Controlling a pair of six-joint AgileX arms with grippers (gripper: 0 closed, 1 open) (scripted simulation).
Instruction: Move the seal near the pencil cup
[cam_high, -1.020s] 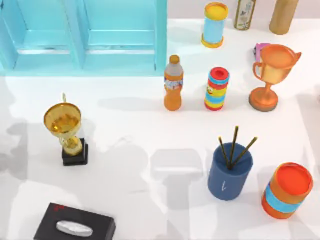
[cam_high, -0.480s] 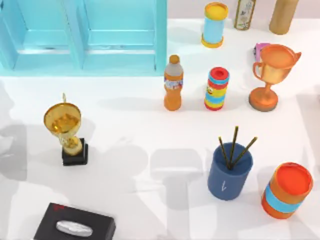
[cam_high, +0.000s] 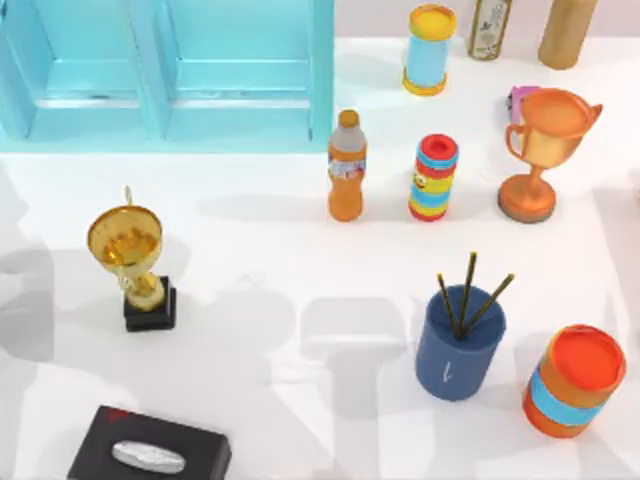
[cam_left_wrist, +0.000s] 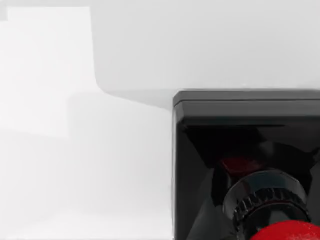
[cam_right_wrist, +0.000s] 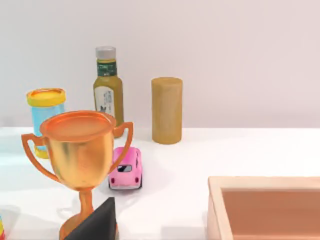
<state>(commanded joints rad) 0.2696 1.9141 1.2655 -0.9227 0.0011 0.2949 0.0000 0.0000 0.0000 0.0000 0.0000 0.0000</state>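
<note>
In the left wrist view the seal is very close. Its glossy red knob (cam_left_wrist: 286, 233) sits above a black ridged collar, on a black square base (cam_left_wrist: 240, 107) resting on the white table. The dark blue pencil cup (cam_high: 460, 345) stands at the front right of the table, with thin dark pencils sticking out and a small white mark on its side. A dark wedge of my right gripper (cam_right_wrist: 97, 225) shows in the right wrist view in front of a copper trophy (cam_right_wrist: 80, 150).
A gold trophy on a black base (cam_high: 135, 265) and a black tissue box (cam_high: 150, 455) stand on the left. An orange can with a blue band (cam_high: 573, 380) stands right of the cup. Behind are an orange bottle (cam_high: 346, 167), a striped can (cam_high: 434, 178) and a blue cabinet (cam_high: 170, 70).
Shadows on the table's left side have shifted slightly. No object has moved.
</note>
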